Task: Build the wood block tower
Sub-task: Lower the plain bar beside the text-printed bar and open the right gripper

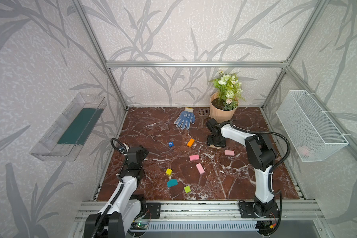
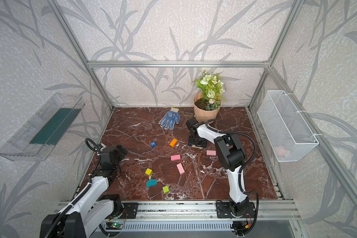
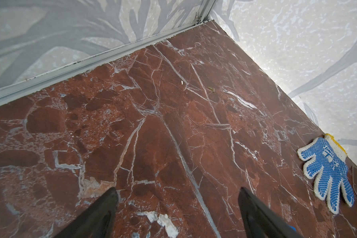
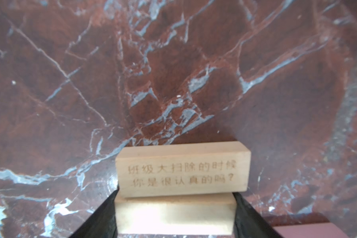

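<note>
Starting nearest you, small painted wood blocks [image 1: 187, 189] lie scattered apart on the red marble worktop [image 1: 153, 127], free to pick, while your left tool [image 3: 178, 189] hangs spread and empty over a bare patch. Farther back, your right tool [image 4: 176, 194] grips the ends of a plain tan wooden oblong [image 4: 173, 216] touching an engraved tan wooden oblong [image 4: 182, 169], likely seating the tower's base; no tower stands yet.

Bare table [image 1: 144, 127] far left; glove [image 1: 184, 120], flowerpot [image 1: 221, 115] far back; wood blocks [image 1: 194, 157] mid-table.
</note>
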You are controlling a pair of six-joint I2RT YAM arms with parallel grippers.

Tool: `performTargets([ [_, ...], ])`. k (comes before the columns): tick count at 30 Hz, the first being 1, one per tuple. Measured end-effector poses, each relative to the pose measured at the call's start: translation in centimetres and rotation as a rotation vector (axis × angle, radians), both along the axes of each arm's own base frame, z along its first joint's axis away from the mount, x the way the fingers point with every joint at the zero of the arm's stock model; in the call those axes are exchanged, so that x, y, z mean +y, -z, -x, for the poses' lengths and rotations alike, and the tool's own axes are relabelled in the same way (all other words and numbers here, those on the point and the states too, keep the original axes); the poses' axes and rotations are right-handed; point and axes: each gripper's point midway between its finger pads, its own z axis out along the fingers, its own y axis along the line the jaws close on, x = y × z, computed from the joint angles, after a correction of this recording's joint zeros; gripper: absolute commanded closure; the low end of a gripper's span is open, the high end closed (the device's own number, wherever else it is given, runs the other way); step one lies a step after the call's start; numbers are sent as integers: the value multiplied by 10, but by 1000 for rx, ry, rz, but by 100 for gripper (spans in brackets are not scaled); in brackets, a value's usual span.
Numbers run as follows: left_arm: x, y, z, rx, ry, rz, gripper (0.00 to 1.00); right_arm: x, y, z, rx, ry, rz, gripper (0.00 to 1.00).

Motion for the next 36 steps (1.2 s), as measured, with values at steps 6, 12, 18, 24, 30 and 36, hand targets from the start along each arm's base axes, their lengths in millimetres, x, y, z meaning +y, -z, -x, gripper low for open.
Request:
performTargets([
  [6,0,0,0,0,0,0,7,0,0,0,-1,0,1,35],
  [12,0,0,0,0,0,0,7,-1,0,-1,-5,-31,9,35],
  [18,0,0,0,0,0,0,7,-1,0,-1,-11,-46,10,36],
  [24,0,0,0,0,0,0,7,-4,1,1,-18,-50,9,36],
  [30,0,0,0,0,0,0,7,-11,1,-1,-23,-38,7,36],
  [36,0,0,0,0,0,0,7,-13,0,-4,-30,-45,5,36],
])
